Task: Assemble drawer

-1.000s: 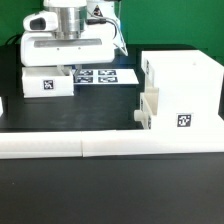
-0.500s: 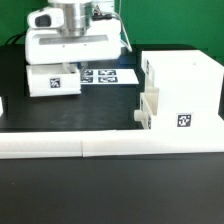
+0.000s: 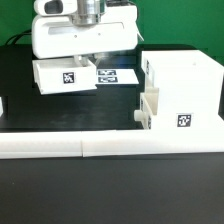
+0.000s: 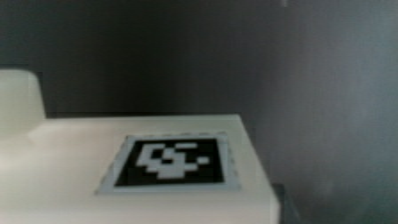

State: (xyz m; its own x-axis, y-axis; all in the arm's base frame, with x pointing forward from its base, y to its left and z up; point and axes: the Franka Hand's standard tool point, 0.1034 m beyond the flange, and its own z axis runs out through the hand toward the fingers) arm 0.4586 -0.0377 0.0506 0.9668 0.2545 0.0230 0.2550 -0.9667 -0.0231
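Observation:
The tall white box shell stands at the exterior view's right, with a square marker on its front. One small tray sits low in its open side, its knob sticking out. My gripper is shut on the second small tray and holds it slightly tilted above the black table, to the exterior view's left of the shell. In the wrist view the tray's white side and its marker fill the near part. My fingers do not show there.
The long low white border wall runs along the front. The marker board lies flat behind the held tray. A small white piece shows at the exterior view's left edge.
My gripper has moved toward the exterior view's right and upward with the tray in it, closer to the box shell. The shell has not moved.

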